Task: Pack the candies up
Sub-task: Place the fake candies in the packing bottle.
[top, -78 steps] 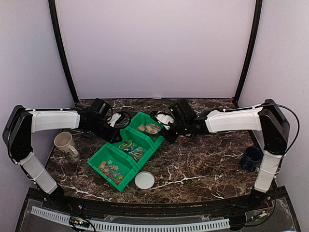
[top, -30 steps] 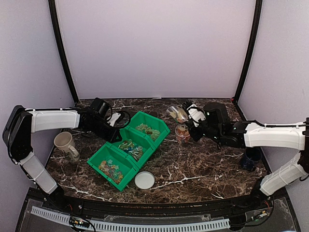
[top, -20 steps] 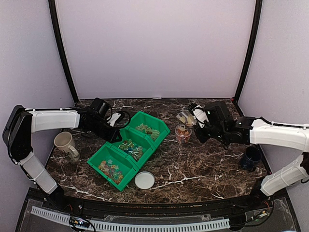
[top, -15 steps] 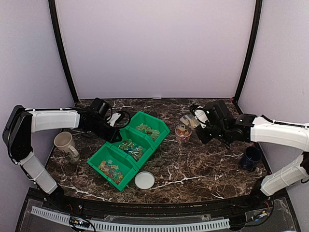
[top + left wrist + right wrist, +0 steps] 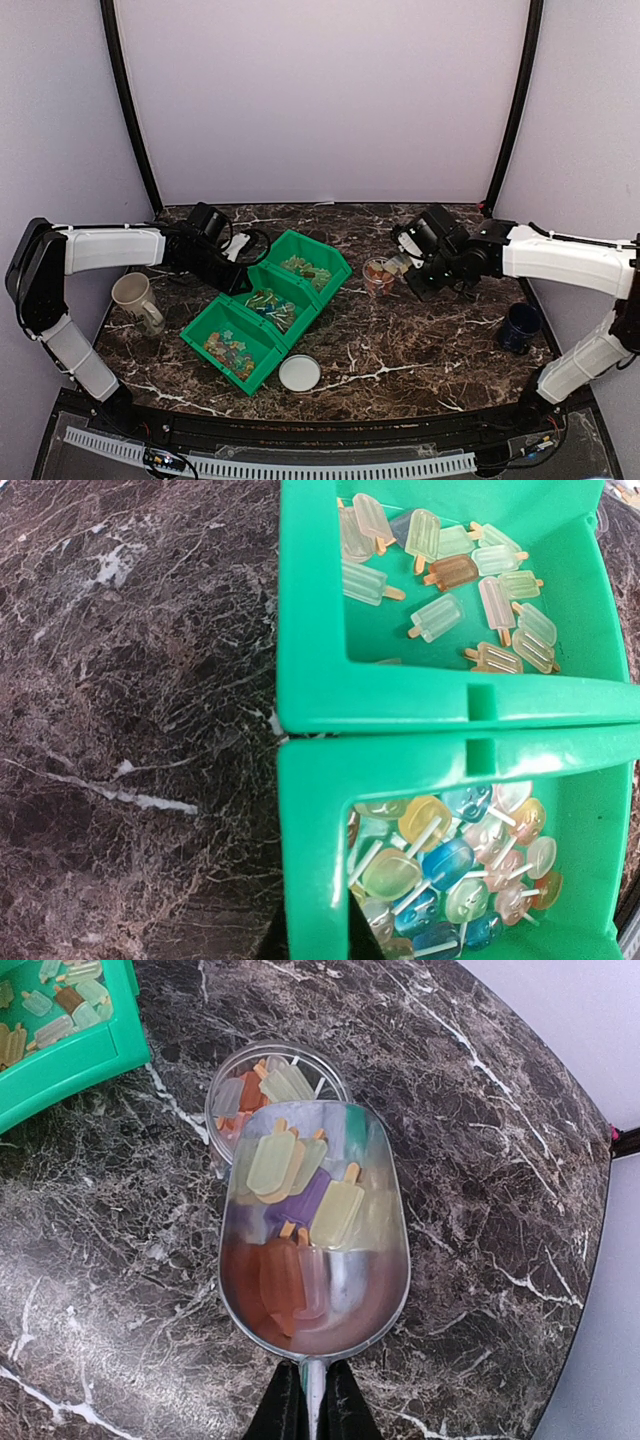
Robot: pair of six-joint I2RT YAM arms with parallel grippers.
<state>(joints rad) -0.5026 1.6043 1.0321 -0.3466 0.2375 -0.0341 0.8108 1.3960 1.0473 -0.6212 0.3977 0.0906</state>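
My right gripper (image 5: pixel 313 1407) is shut on the thin handle of a metal scoop (image 5: pixel 330 1290). The scoop holds popsicle-shaped candies (image 5: pixel 272 1158), and its lip reaches over a clear cup (image 5: pixel 222 1072) with more candies inside. From above, the scoop (image 5: pixel 397 264) sits beside the cup (image 5: pixel 378 276), right of the green bin (image 5: pixel 222 366). My left gripper (image 5: pixel 318 950) is shut on the bin's side wall (image 5: pixel 310 780), one dark finger on each face. Popsicle candies (image 5: pixel 450 580) fill one compartment and lollipop candies (image 5: pixel 450 865) the adjacent one.
A beige mug (image 5: pixel 135 298) stands at the left near my left arm. A dark blue mug (image 5: pixel 520 328) stands at the right. A round white lid (image 5: pixel 299 373) lies in front of the bin.
My right arm carried the loaded scoop from the bin's far compartment across to the cup, swung round behind it and brought the scoop's lip over it. The left arm and bin stayed still.
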